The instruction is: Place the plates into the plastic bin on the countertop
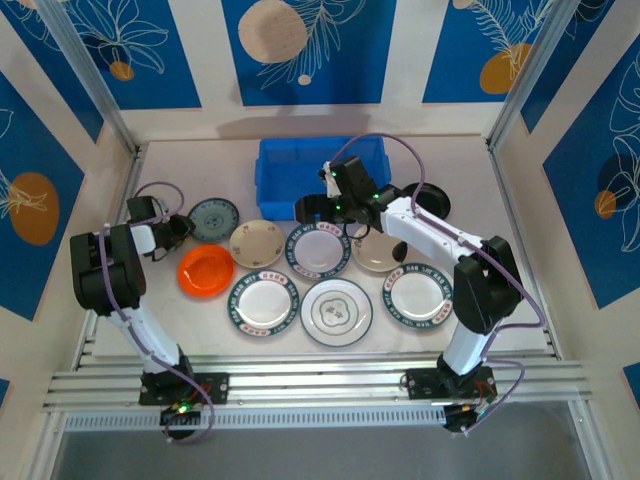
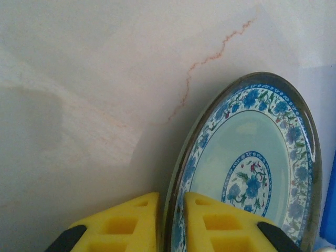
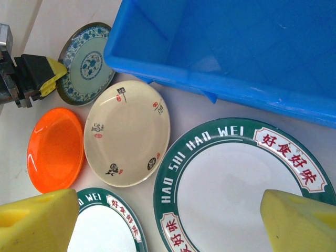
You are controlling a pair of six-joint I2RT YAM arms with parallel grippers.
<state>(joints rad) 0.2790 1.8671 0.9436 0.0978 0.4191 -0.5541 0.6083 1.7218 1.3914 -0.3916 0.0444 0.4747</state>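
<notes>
The left claw (image 2: 170, 210) is drawn in narrow, its yellow pads (image 2: 142, 210) set on either side of the near rim of the teal-patterned plate (image 2: 247, 168). This plate lies on the worktop (image 2: 79, 79) at the far left of the spread, just off the near left corner of the plastic bin (image 1: 320, 165). How firmly the rim is pinched cannot be told. For the step to be done well, the pinch should be made sure before any lift, since only a thin glazed edge is held and the plate could swing or slip. It is best raised clear of the bin's wall, carried to the right and lowered flat inside, not dropped. No plate is seen in the bin, so the task is judged barely begun. The right claw (image 3: 168, 220) is spread wide and holds nothing, hanging over a green-rimmed plate (image 3: 236, 178) just in front of the bin. That arm stands before the bin's near wall and is judged the likeliest thing to be in the way. A cream plate (image 3: 126, 134) and an orange plate (image 3: 55, 149) lie just beside the teal one and should not be knocked. A black plate (image 1: 430, 197) lies right of the bin, and more green-rimmed plates (image 1: 263, 303) are set along the front.
</notes>
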